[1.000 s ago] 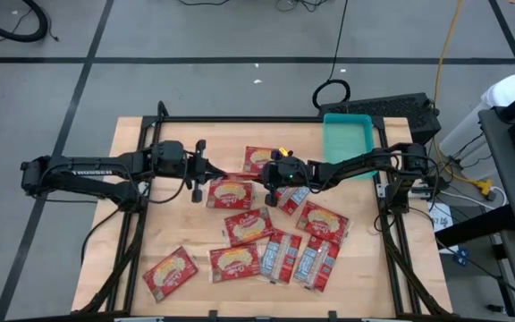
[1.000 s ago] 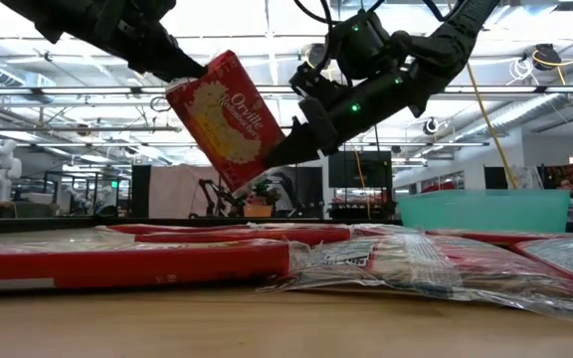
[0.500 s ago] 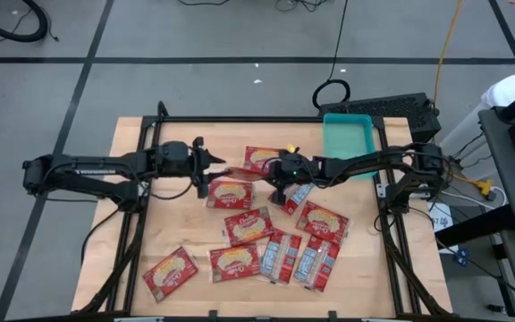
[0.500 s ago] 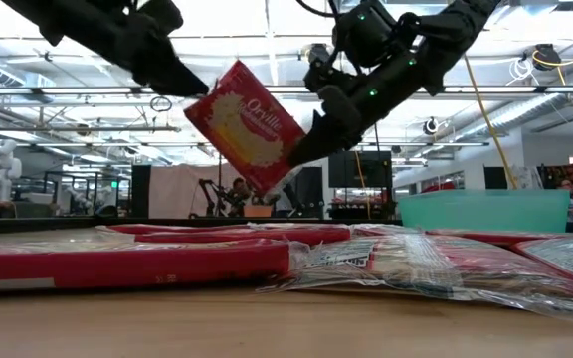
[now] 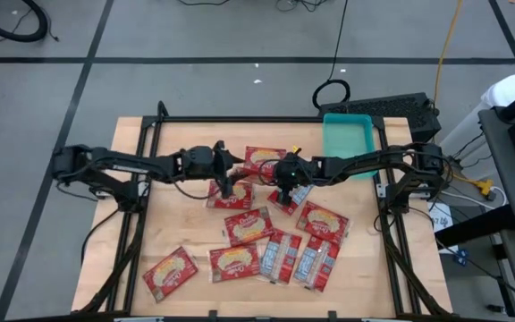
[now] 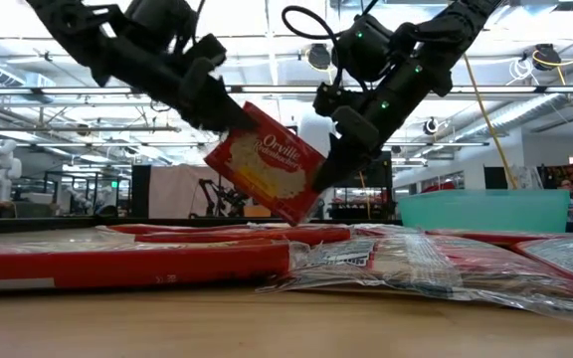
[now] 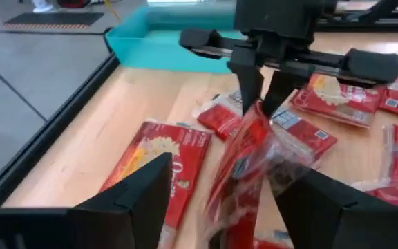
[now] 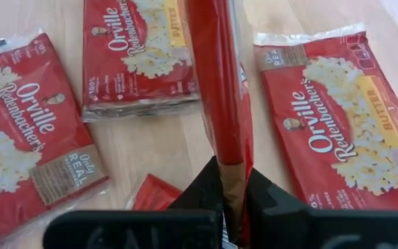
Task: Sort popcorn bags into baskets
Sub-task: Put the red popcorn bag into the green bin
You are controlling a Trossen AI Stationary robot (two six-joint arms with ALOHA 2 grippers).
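High view shows me one popcorn bag (image 5: pixel 256 182) lifted above the middle of the bench (image 5: pixel 132 268), pinched at its edge by the right end effector (image 5: pixel 283 186), fingers clamped together on it. My left end effector (image 5: pixel 232 182) sits just at that bag's nine o'clock side with its fingers apart, no longer gripping. The teal basket (image 5: pixel 347 146) at two o'clock from the held bag looks bare inside, so I judge the sorting barely begun. About ten other packets (image 5: pixel 249 225) lie scattered from centre toward six o'clock, all to be moved. Compared with a second ago, the left fingers have let go, the left arm has pushed farther toward centre, and the bag hangs lower and flatter in the low view.
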